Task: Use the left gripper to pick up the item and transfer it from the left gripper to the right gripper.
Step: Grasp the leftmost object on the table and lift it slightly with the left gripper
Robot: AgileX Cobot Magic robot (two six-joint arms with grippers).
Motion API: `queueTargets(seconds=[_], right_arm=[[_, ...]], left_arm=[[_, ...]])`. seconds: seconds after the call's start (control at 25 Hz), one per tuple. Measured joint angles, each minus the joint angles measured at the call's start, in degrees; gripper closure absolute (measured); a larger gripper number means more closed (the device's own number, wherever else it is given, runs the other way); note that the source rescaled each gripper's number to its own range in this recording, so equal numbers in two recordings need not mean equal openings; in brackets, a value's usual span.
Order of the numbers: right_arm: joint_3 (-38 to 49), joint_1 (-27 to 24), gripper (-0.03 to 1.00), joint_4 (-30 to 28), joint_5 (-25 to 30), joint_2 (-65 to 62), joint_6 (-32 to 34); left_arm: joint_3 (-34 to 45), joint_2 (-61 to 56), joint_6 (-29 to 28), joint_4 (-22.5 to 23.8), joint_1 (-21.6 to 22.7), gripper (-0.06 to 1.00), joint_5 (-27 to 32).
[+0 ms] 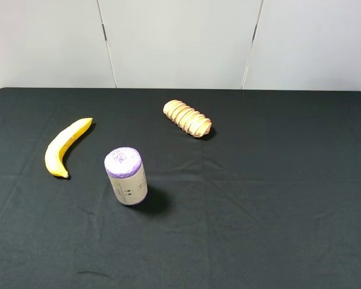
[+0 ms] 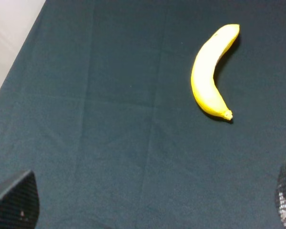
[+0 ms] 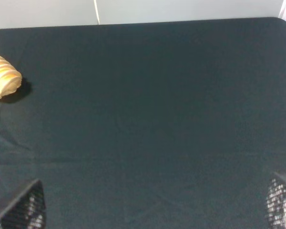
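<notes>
Banana point(image 1: 65, 146) flat on the cloth point(image 1: 259, 211), far left, nothing touching it. Cylinder point(image 1: 126, 176) upright near its right. Bread point(image 1: 188, 118) further back, centre. Left gripper point(image 2: 150, 210) wide open, empty, short of the banana. Right gripper point(image 3: 150, 212) wide open, empty, over cloth.

We see soft, even light from above-left — the purple-topped cylinder point(image 1: 126, 176) and the bread loaf point(image 1: 187, 118) throw short shadows to their right. In the wrist views the fingertips point(image 2: 14, 202) of the left gripper point(image 2: 150, 205) and the right gripper point(image 3: 152, 207) are blurred.
</notes>
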Motion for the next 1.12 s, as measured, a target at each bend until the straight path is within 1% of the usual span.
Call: queueTargets(seconds=[1.12], right_arm=[[0.00, 0.00, -0.03, 0.00, -0.07, 0.00, 0.00]], left_arm=[[0.00, 0.00, 0.00, 0.00, 0.00, -0.06, 0.00]])
